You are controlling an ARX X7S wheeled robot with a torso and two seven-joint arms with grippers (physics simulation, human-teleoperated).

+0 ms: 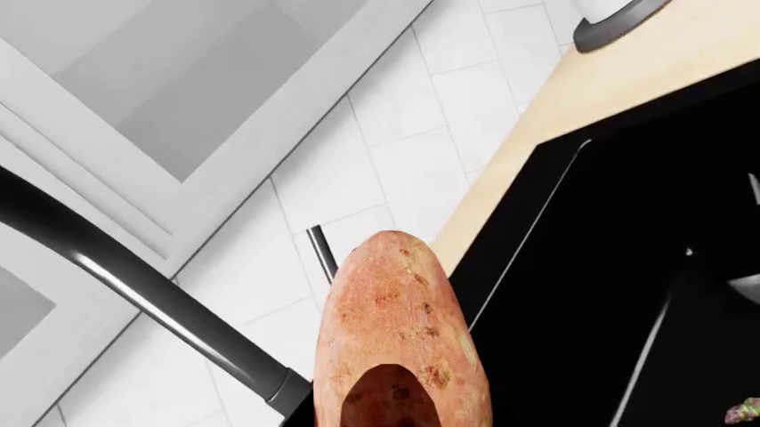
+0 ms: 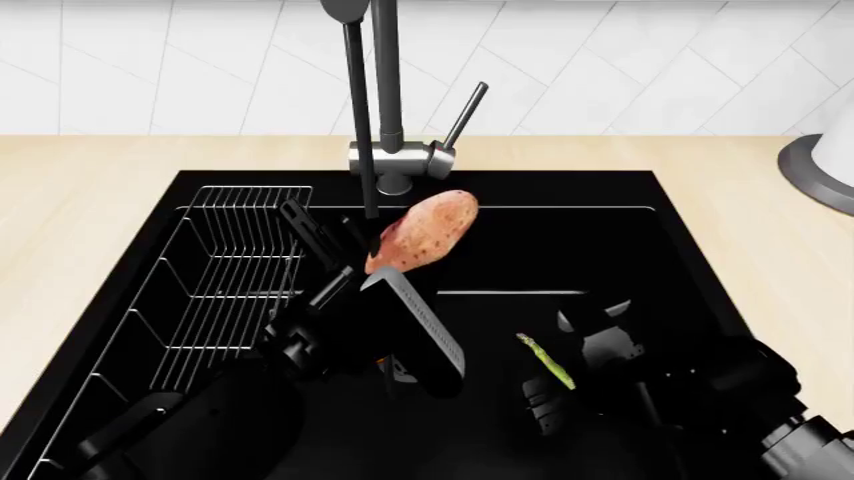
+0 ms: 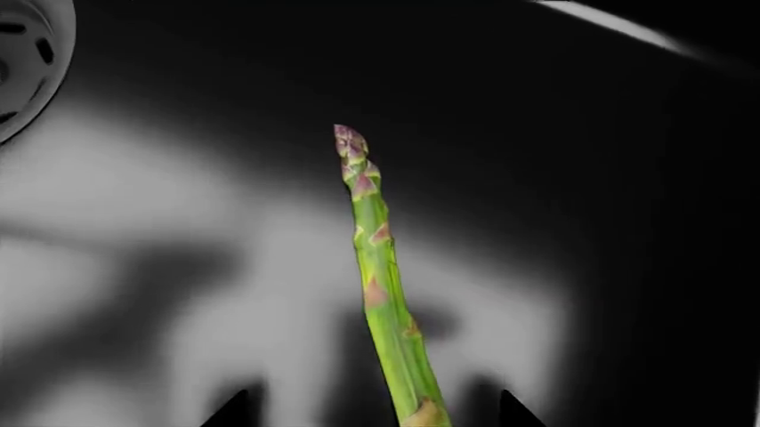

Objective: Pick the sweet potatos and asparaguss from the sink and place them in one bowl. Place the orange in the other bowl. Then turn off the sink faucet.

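Sink edges: the black sink (image 2: pixel 627 250) is being bounded by pale wooden tabletop (image 2: pixel 80 200) on the left, the far side and the right, with a white tiled wall (image 2: pixel 200 60) behind.
Wire rack: a wire rack (image 2: pixel 227 290) is being seen along the sink's left wall, just beside the left arm.
Faucet: the dark faucet (image 2: pixel 387 90) is standing at the far rim, its slim lever (image 2: pixel 465 115) angled up to the right; the spout pipe is hanging just to the left of the sweet potato.
Open room: bare black floor is lying to the right of the sweet potato and beyond the asparagus; a steel drain (image 3: pixel 24 62) is showing at one corner of the right wrist view.
Sweet potato: the sweet potato (image 2: pixel 424 230) is being seen as an oblong pinkish-orange tuber with dark speckles and a tapered far end.
Left hand: the left hand (image 2: pixel 380 265) is being clamped on the sweet potato's near end, holding it raised near the faucet base, its far end pointing away.
Asparagus: the asparagus (image 3: pixel 383 267) is being seen as a thin green spear with a purplish tip.
Right hand: the right hand (image 2: pixel 561 385) is being held open around the asparagus's stalk end, low in the sink, the tip projecting forward.
Grey base: a grey base (image 2: pixel 817 175) is resting on the tabletop at far right.
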